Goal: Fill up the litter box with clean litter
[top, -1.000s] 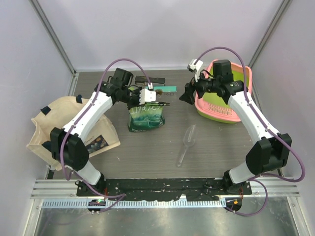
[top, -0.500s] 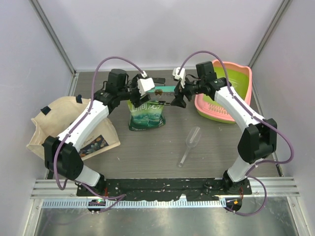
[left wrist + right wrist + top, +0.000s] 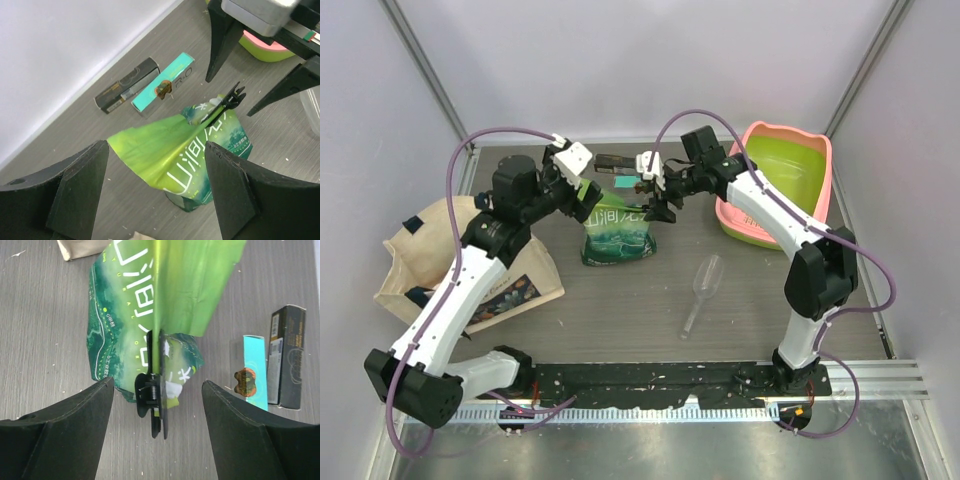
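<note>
The litter box (image 3: 786, 129) is seen at the far right of the table (image 3: 620, 320), lying flat, with its pink rim around the lime-green basin; the right arm's forearm is stretched across its near left corner. To its left, near the middle of the table, a green printed bag (image 3: 618, 236) is stood upright, its folded top pinched by a black clip (image 3: 154, 390). The right gripper (image 3: 656, 204) is held over that clip with its fingers spread wide on either side, and no contact with the clip can be seen. The left gripper (image 3: 584, 200) is held just left of the bag top, likewise spread apart and gripping nothing. Behind the bag, a teal box (image 3: 165, 85) and a black box (image 3: 127, 86) are laid side by side. A clear scoop (image 3: 703, 285) is laid nearer the arm bases, and a beige tote bag (image 3: 440, 255) at the left.
</note>
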Motion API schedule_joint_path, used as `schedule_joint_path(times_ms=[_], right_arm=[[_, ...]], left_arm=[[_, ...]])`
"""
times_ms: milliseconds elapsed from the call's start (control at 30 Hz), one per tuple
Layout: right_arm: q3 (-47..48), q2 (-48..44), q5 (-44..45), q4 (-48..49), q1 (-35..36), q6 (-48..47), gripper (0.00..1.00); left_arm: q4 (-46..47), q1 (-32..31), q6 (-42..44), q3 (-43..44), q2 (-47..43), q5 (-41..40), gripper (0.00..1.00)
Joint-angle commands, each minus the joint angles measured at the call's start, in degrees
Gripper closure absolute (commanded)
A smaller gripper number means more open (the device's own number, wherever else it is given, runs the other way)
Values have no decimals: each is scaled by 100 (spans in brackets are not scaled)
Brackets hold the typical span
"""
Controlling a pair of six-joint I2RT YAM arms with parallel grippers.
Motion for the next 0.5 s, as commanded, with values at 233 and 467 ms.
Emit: schedule_joint_path(times_ms=[233,467], right_arm=[[405,216,320,-343,101,-470,47],[220,23,558,-106,163,-453,86]], left_arm=[[303,70,-543,-315,-168,-458,19],[444,70,-640,-394,-107,-353,19]])
